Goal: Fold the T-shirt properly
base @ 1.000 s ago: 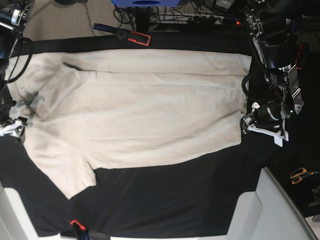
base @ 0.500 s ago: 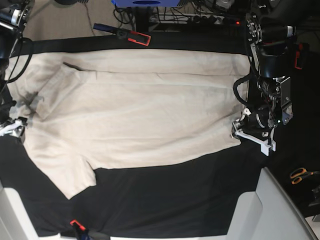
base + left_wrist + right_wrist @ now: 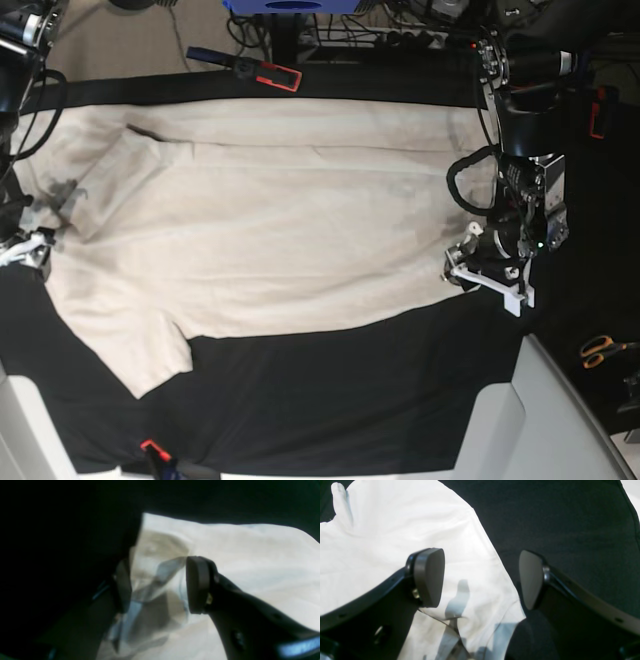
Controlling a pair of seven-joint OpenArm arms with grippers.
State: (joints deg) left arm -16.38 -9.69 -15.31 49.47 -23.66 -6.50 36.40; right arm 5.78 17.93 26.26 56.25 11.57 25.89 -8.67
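Observation:
The cream T-shirt (image 3: 260, 220) lies spread flat on the black table cloth (image 3: 350, 400), with one sleeve pointing to the front left. My left gripper (image 3: 484, 279) is at the shirt's right hem corner. In the left wrist view it (image 3: 160, 587) is open, with the shirt (image 3: 237, 555) lying under and between the pads. My right gripper (image 3: 24, 250) is at the shirt's left edge. In the right wrist view it (image 3: 481, 578) is open, straddling the shirt's edge (image 3: 395, 530), one fingertip (image 3: 430, 577) over cloth and the other over the black table cloth (image 3: 557, 517).
Orange-handled scissors (image 3: 600, 350) lie at the right edge. A black and red clamp (image 3: 255, 70) lies at the back edge and a small red clamp (image 3: 150, 447) at the front. White bins (image 3: 540, 420) stand at the front right and front left corner (image 3: 20, 430).
My left arm has moved left and toward the front, from beside the shirt's right edge onto its hem corner. The right gripper has barely shifted. The shirt lies as before.

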